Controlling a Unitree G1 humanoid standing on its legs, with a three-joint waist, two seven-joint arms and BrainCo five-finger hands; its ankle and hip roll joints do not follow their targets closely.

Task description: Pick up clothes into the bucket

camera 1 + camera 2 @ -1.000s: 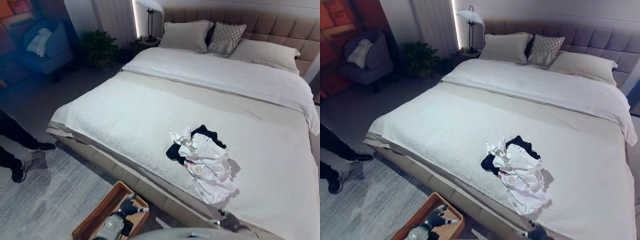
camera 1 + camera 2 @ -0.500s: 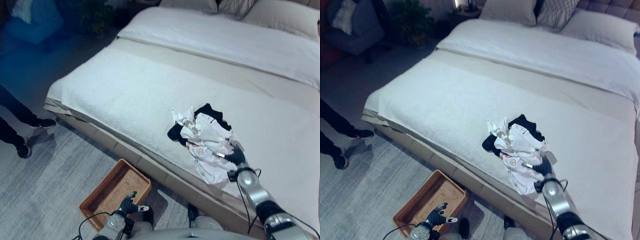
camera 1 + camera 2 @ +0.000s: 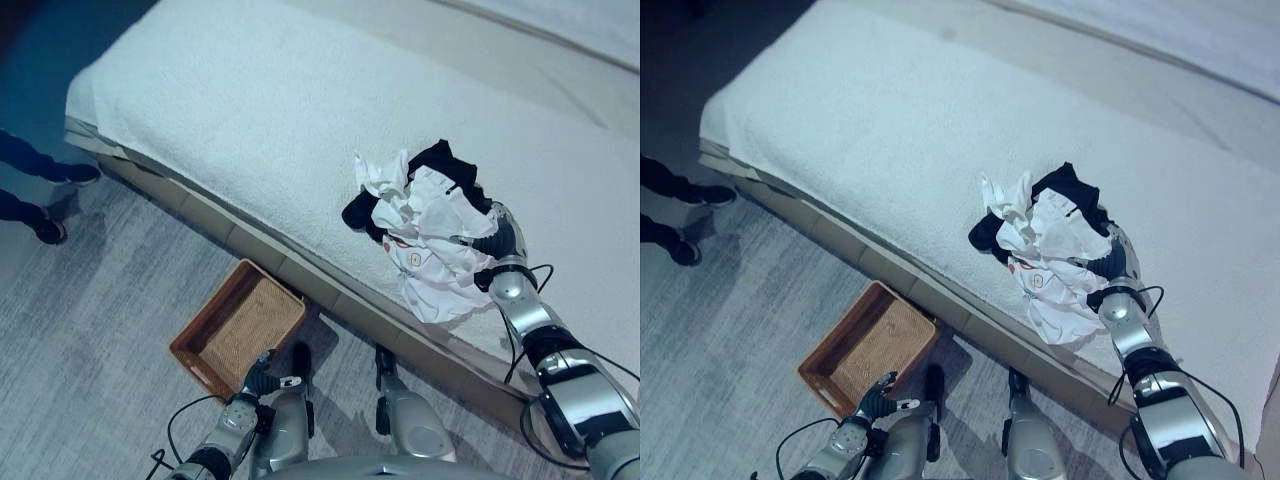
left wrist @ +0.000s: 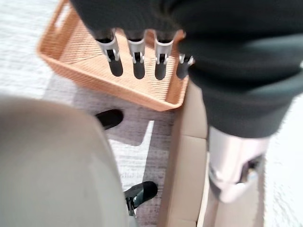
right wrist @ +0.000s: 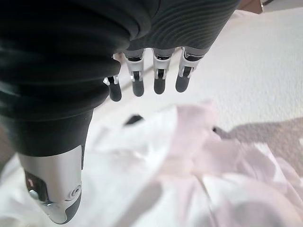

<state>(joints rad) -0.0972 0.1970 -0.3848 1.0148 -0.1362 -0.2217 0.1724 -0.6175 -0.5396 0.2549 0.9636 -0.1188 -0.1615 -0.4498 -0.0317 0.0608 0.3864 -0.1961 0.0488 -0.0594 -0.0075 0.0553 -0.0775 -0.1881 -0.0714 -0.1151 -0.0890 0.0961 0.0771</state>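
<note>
Left eye view showed the right robot hand (image 3: pixel 497 240), fingers straight, over clothes (image 3: pixel 425 230) at centre right; left robot hand (image 3: pixel 262 378) relaxed above basket (image 3: pixel 238 325).

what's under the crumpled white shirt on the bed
A black garment pokes out beneath the crumpled white shirt on the white bedspread. How far it runs underneath is covered.

person (image 3: pixel 35 200) cropped to legs, black garment (image 3: pixel 440 160) mostly buried under white clothes (image 3: pixel 430 235)
</note>
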